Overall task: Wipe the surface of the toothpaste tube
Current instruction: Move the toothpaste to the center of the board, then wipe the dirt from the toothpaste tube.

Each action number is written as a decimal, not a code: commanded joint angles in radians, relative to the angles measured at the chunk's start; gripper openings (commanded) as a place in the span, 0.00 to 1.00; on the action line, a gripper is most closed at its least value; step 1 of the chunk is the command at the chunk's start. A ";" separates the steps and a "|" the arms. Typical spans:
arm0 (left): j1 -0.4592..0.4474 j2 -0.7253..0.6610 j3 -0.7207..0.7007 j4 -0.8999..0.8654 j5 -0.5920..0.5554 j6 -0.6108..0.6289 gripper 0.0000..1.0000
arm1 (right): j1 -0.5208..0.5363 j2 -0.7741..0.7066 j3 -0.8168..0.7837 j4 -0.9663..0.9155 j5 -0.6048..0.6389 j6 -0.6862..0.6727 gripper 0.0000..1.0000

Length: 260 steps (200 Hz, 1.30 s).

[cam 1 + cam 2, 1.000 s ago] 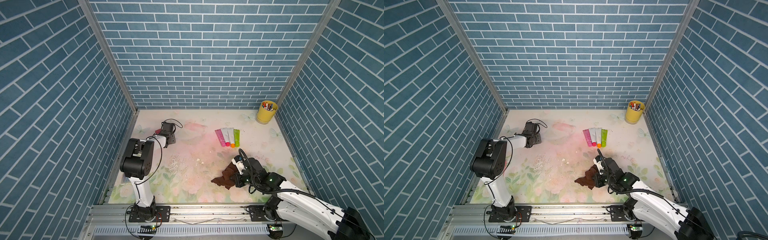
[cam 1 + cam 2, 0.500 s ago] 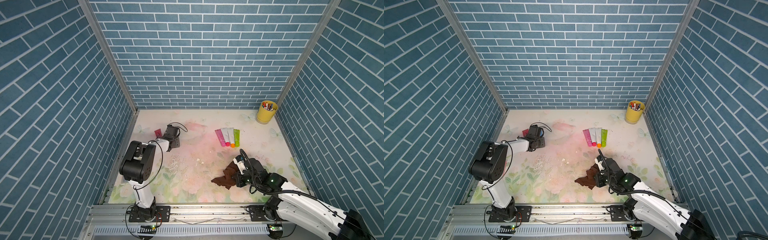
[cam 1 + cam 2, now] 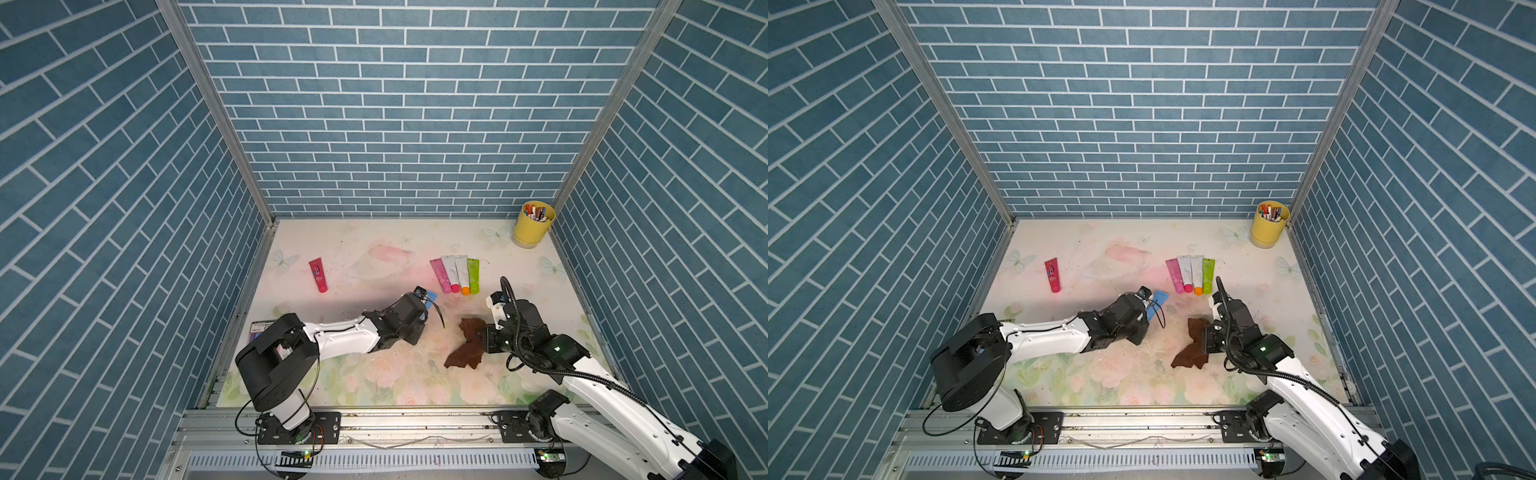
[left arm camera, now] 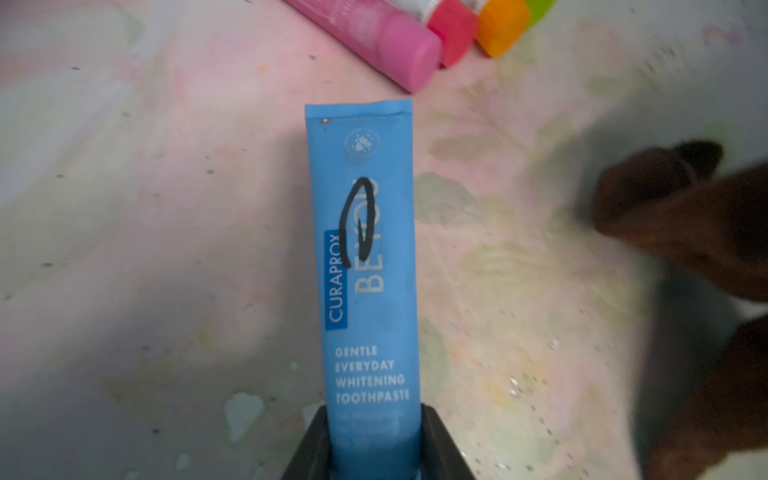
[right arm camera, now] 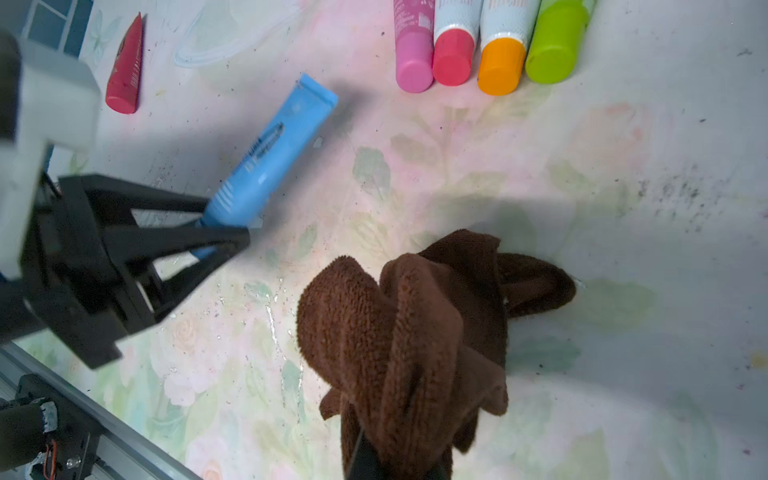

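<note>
The blue toothpaste tube carries a black marker scribble on its printed face. My left gripper is shut on its cap end, and the flat crimped end sticks out over the mat. In both top views the tube pokes from the left gripper mid-table. My right gripper is shut on a brown cloth, whose folds hang to the mat. The cloth is a short way right of the tube, apart from it. The tube also shows in the right wrist view.
A row of several tubes with pink, red, orange and green caps lies just beyond both grippers. A red tube lies at the far left. A yellow cup of pens stands in the back right corner. Tiled walls close in three sides.
My left arm has swung from the far left, beside the red tube, to mid-table with the blue tube in its jaws. The right arm and cloth have moved a little up, right and back.
</note>
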 commanded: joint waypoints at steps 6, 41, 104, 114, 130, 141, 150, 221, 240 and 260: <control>-0.057 0.007 -0.024 0.015 -0.020 0.042 0.14 | -0.009 0.033 0.041 -0.029 0.016 -0.030 0.00; -0.096 0.020 -0.089 0.071 0.023 0.065 0.17 | -0.009 0.160 0.067 0.043 -0.030 -0.033 0.00; -0.143 0.018 -0.147 0.147 0.082 0.104 0.17 | -0.006 0.408 0.076 0.303 -0.123 -0.015 0.00; -0.146 0.018 -0.150 0.153 0.091 0.109 0.17 | -0.003 0.452 0.072 0.347 -0.145 -0.020 0.00; -0.149 0.019 -0.153 0.166 0.092 0.112 0.16 | 0.005 0.505 0.061 0.401 -0.157 -0.028 0.00; -0.150 0.020 -0.153 0.166 0.091 0.114 0.16 | 0.010 0.538 0.061 0.412 -0.150 -0.036 0.00; -0.149 0.021 -0.155 0.170 0.095 0.114 0.16 | 0.012 0.562 0.061 0.417 -0.143 -0.041 0.00; -0.151 0.030 -0.153 0.187 0.097 0.121 0.15 | 0.085 0.721 0.023 0.508 -0.172 -0.029 0.00; -0.152 0.037 -0.147 0.188 0.092 0.121 0.13 | 0.148 0.723 0.005 0.513 -0.193 -0.004 0.00; -0.151 0.049 -0.137 0.184 0.092 0.123 0.13 | 0.209 0.706 -0.023 0.544 -0.245 0.037 0.00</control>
